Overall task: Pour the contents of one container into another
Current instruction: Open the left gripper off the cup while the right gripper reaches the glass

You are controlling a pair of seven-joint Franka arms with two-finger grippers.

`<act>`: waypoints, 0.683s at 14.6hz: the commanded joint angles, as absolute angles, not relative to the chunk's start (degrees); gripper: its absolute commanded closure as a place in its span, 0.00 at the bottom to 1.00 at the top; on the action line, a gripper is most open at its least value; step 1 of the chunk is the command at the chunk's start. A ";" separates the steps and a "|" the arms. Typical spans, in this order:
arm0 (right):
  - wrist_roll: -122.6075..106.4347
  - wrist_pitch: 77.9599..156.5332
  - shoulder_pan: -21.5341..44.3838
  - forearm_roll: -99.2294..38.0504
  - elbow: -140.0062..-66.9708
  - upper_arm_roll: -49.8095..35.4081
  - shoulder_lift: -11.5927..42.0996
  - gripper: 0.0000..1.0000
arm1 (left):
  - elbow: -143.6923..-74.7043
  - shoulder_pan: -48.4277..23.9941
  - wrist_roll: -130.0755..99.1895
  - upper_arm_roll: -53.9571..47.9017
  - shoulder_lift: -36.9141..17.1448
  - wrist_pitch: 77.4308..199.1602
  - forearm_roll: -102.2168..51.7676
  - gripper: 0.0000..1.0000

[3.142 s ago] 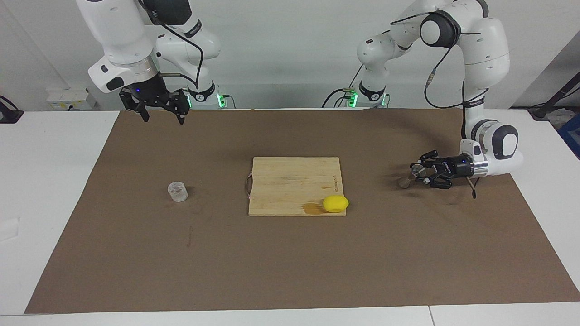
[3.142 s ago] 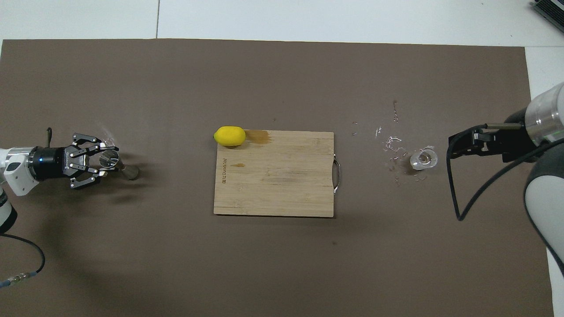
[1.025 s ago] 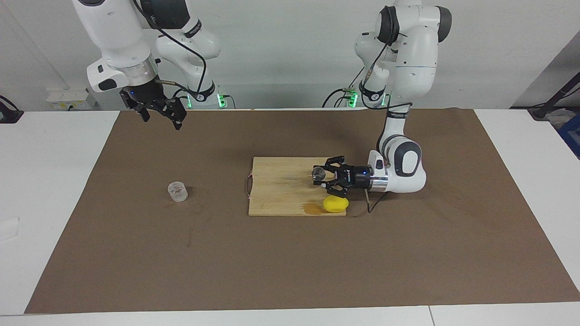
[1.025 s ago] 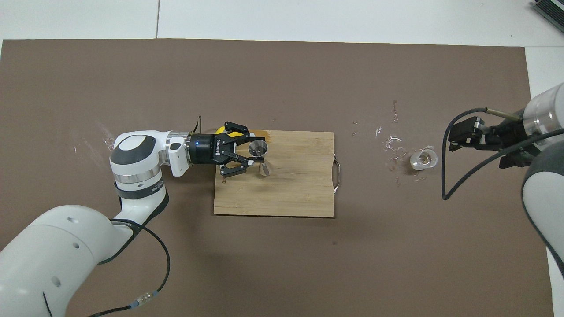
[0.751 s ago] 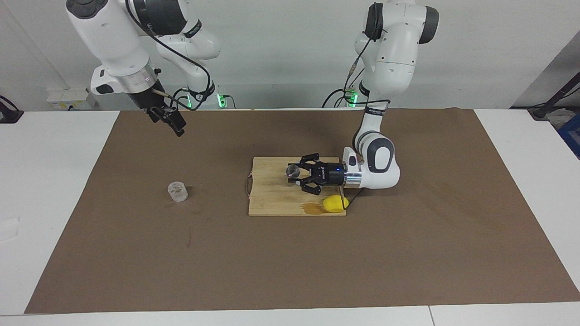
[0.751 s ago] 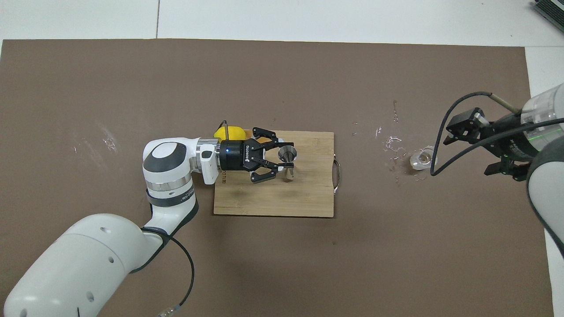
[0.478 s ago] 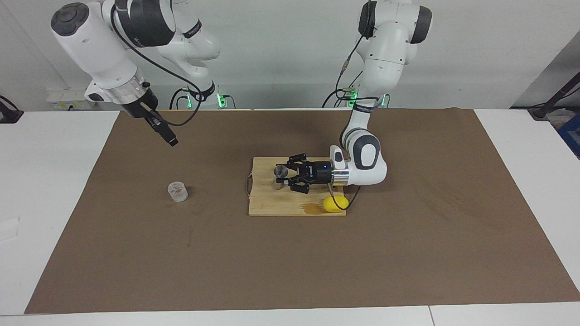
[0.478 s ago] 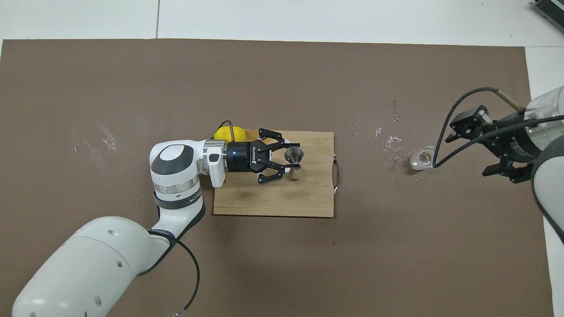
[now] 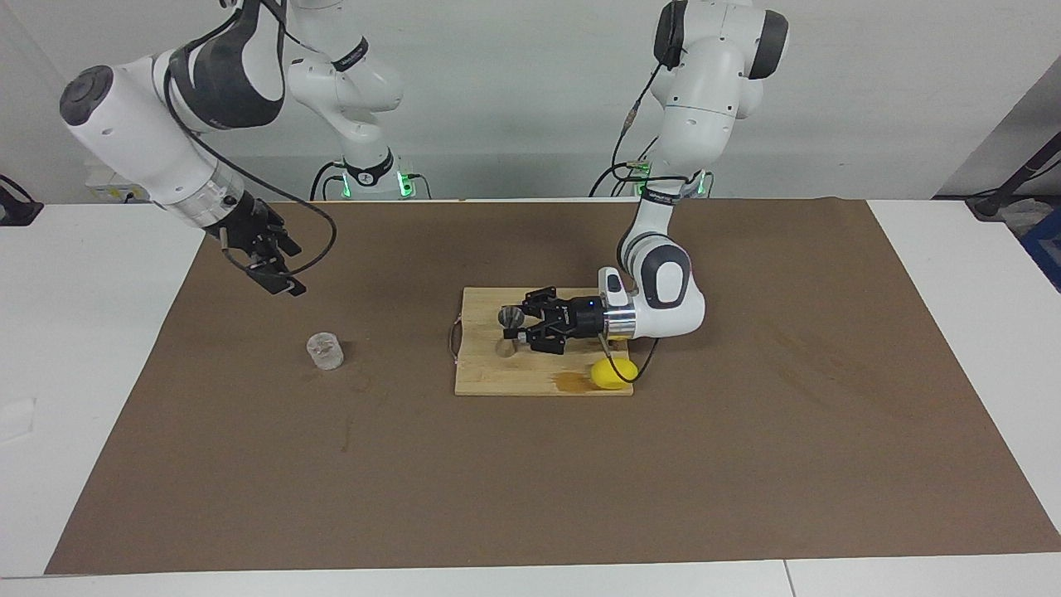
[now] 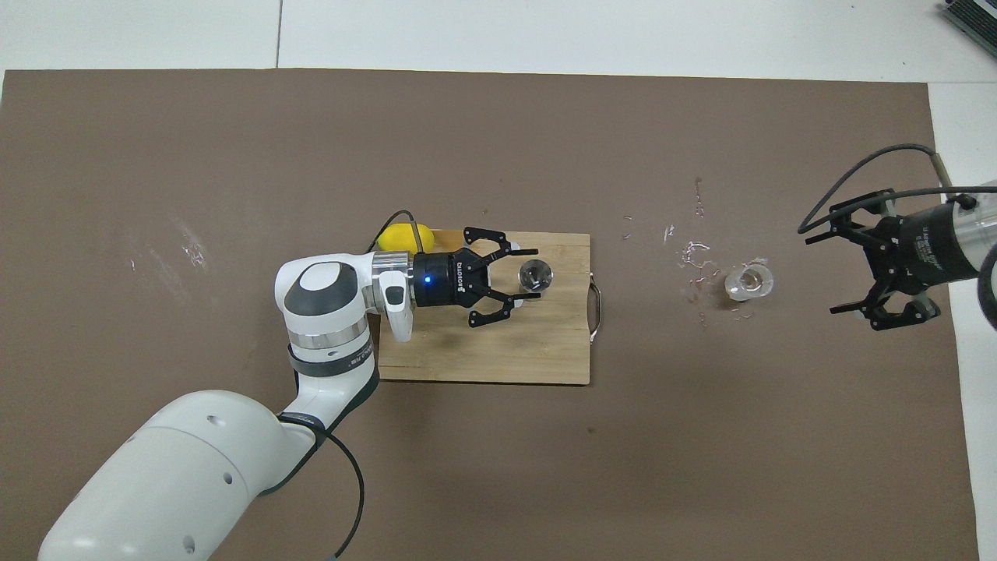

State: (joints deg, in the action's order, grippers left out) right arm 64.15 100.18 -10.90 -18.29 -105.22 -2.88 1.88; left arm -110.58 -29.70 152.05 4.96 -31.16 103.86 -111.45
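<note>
The clear glass cup stands upright on the brown mat toward the right arm's end; it also shows in the overhead view. The metal jigger is upright on or just above the wooden cutting board, at the board's end toward the glass. My left gripper lies level and is half open at the jigger; the gripper also shows in the overhead view. My right gripper is open and empty in the air over the mat beside the glass; from above its jaws face the glass, apart from it.
A yellow lemon lies at the cutting board's corner under the left forearm, partly hidden in the overhead view. A wet stain marks the board beside it. Droplets spot the mat between glass and board.
My left gripper has carried the jigger from the left arm's end of the table onto the cutting board. My right gripper has come down and turned its open jaws toward the glass.
</note>
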 commanded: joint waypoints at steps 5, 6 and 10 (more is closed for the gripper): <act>65.04 110.55 -15.29 -25.66 -108.72 -3.34 9.31 0.08 | -113.46 -30.59 153.98 5.89 -29.80 105.04 -112.24 0.00; 64.95 111.87 -15.55 -25.75 -109.33 -3.34 9.93 0.08 | -114.51 -30.15 154.16 6.06 -29.36 103.90 -111.71 0.00; 62.14 115.21 -16.52 -26.54 -110.56 -3.43 12.74 0.08 | -118.91 -24.71 153.99 6.42 -25.32 102.22 -102.68 0.00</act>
State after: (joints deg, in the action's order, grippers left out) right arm 63.98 112.88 -15.30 -24.19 -109.26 -2.71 12.41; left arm -114.39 -27.95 152.92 6.32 -29.66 103.67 -107.01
